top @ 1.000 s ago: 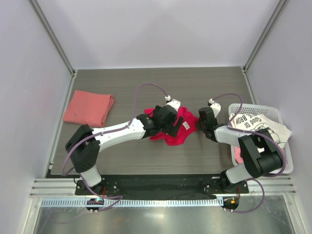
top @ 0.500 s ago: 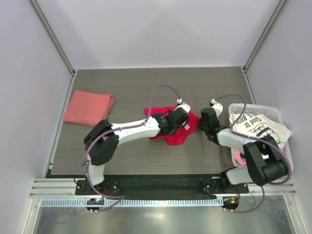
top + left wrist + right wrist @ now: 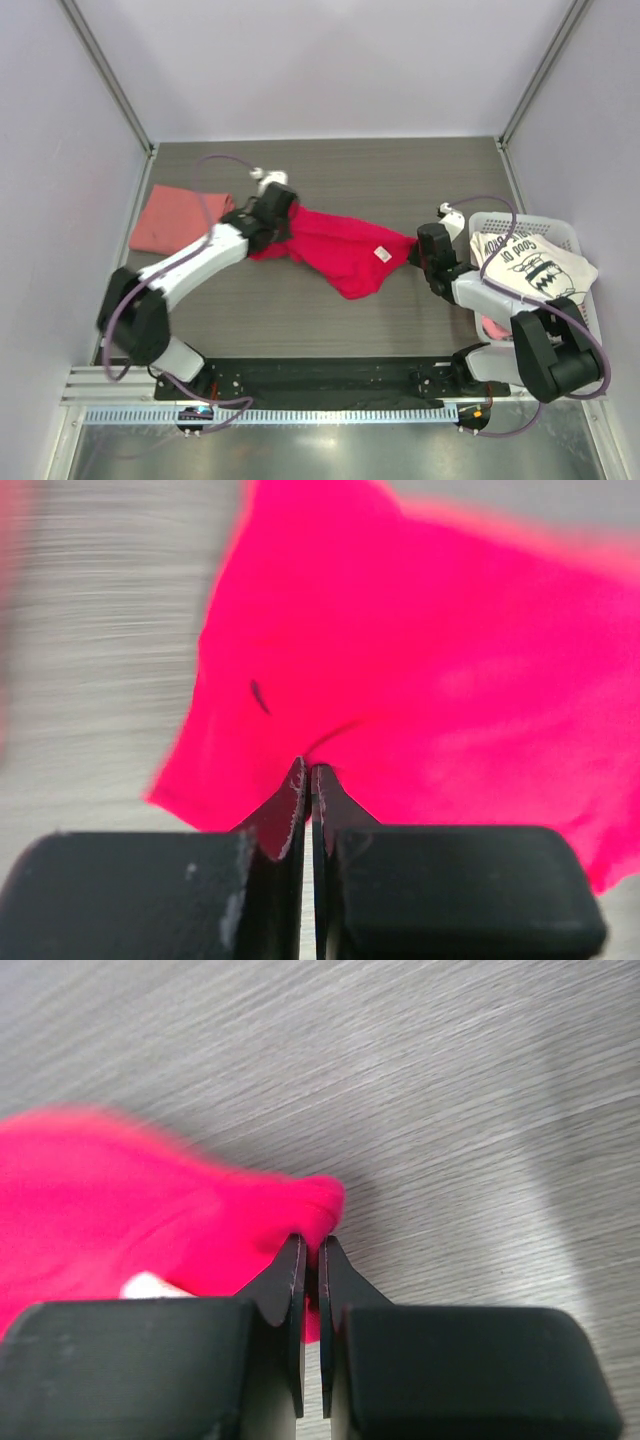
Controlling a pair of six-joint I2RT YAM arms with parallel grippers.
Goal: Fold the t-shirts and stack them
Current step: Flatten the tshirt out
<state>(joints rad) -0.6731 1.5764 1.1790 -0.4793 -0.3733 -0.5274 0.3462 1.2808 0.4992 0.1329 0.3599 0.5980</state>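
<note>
Jaws clamped, left gripper [image 3: 308, 772] and right gripper [image 3: 312, 1243] are pinching opposite edges of the limp, light crimson t-shirt [image 3: 340, 250], likely sagging between

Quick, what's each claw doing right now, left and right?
Left claw: closed, pinching the crimson t-shirt.
Right claw: closed, pinching the same shirt's other end.

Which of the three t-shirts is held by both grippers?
The bright crimson t-shirt: the left gripper and the right gripper each pinch one end. The salmon t-shirt lies folded, untouched; the white t-shirt lies over the basket.
</note>
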